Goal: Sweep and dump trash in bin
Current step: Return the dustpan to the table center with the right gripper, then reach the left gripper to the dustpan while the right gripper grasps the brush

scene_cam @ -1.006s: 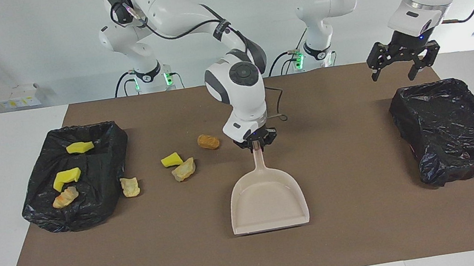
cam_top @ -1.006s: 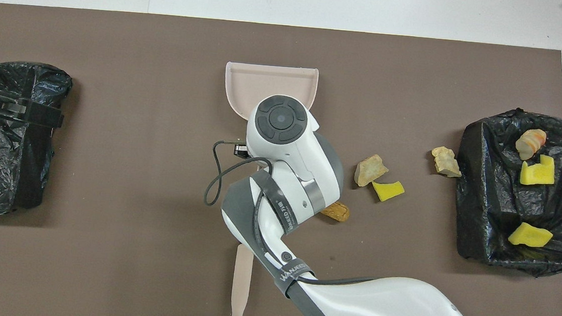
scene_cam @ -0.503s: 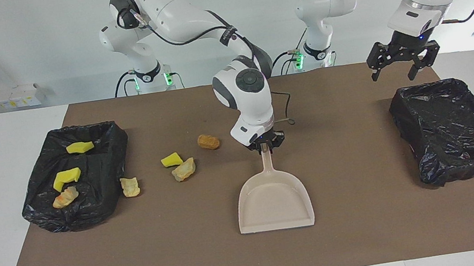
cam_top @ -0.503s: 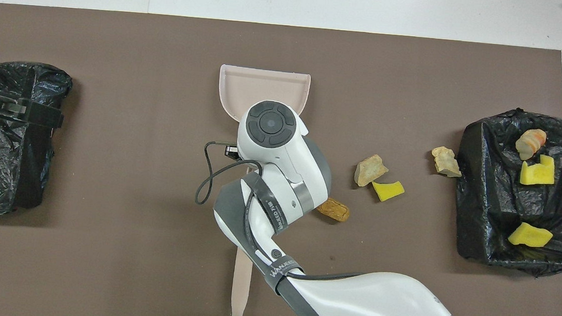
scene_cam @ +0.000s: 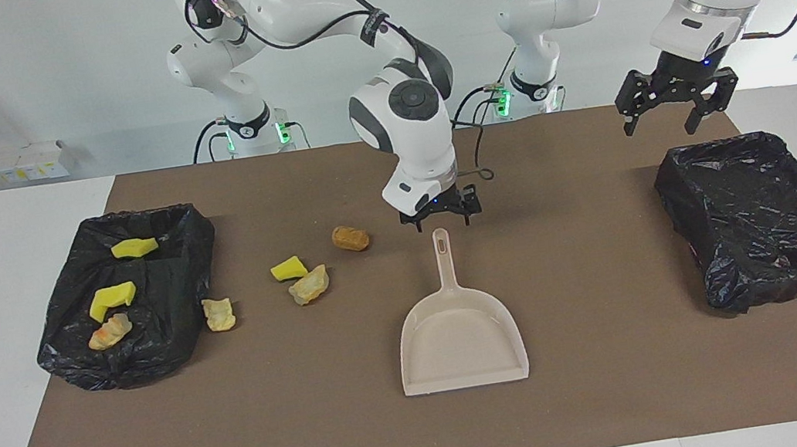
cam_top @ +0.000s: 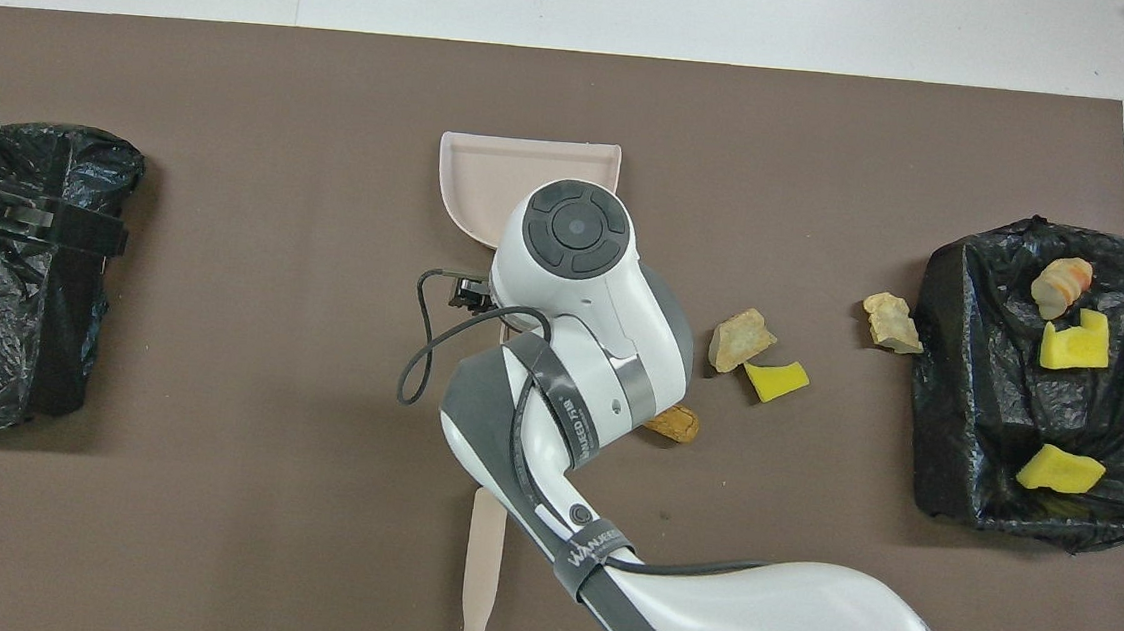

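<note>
From my station I take the dustpan [scene_cam: 458, 328] as the landmark: it lies flat on the counter [scene_cam: 625, 394] with its open mouth facing away from the robots and its handle pointing back at them, which I judge leaves the handle easy to take. The right gripper [scene_cam: 442, 215] hangs just above the handle's tip, jaws apart and touching nothing. Four pieces of trash [scene_cam: 310, 284] lie loose on the counter toward the right arm's end from the dustpan, one against the filled bin [scene_cam: 181, 316], where three more already sit. An empty bin [scene_cam: 761, 219] stands well apart from the dustpan toward the left arm's end; the left gripper [scene_cam: 678, 105] waits above it with jaws apart. A pale flat stick [cam_top: 483, 570] lies nearer the robots than the dustpan.
</note>
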Tool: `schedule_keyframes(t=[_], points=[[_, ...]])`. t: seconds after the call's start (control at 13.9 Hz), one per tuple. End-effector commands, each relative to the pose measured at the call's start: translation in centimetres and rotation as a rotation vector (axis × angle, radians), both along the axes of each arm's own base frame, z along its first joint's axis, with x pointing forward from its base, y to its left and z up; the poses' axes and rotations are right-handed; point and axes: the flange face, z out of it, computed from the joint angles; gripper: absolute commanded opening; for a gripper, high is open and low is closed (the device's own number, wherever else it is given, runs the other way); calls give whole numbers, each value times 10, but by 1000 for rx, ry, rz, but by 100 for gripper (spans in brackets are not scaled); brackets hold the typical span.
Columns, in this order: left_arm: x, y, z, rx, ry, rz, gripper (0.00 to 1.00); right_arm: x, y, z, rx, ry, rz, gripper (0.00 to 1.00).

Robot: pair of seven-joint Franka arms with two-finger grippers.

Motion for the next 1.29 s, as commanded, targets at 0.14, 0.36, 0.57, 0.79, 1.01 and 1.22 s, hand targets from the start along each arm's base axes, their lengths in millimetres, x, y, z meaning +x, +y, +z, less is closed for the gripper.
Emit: schedule_keyframes(t=[0.14, 0.36, 0.57, 0.79, 1.01, 1.22], points=[[-16, -5, 8, 14, 11, -1, 100, -101, 15, -8, -51, 69, -44, 100], [-14, -16, 3, 14, 2, -10, 100, -155, 16, -13, -89, 94, -73, 100], [-7, -42, -4, 0, -23, 31, 100, -214, 14, -27, -66, 79, -133, 100], [5, -87, -29, -11, -37, 9, 100, -258, 10, -34, -27, 116, -136, 100], [16, -135, -62, -26, -46, -34, 100, -275, 2, -47, -32, 140, -144, 100], [25, -181, -97, -44, -66, -62, 100, -281, 1, -56, -18, 159, -164, 92]])
